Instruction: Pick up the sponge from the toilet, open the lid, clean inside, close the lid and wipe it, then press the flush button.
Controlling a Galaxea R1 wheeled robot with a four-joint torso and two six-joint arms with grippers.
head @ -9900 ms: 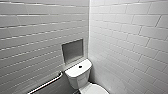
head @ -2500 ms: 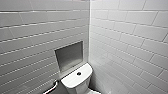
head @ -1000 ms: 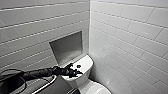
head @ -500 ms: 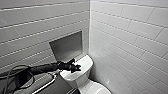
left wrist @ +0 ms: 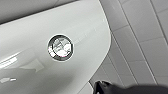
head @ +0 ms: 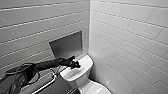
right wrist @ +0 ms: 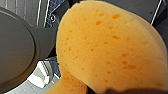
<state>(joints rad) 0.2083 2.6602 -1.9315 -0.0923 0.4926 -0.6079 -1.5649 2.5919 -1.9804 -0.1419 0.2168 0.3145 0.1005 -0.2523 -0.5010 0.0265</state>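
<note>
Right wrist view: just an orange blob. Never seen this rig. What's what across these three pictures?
It is a wheeled robot with two arms, each ending in a gripper, and it carries three cameras. The head view looks down from high on the robot into a corner of tiled walls with a recessed niche and a white toilet. The dark left arm comes in from the left, and the left gripper hangs over the tank top. The left wrist view comes from the camera on that arm: it looks at the round flush button set in the glossy tank top. The right wrist view comes from the other arm's wrist. The orange blob is the sponge, close to the lens and apparently held by that arm.
</note>
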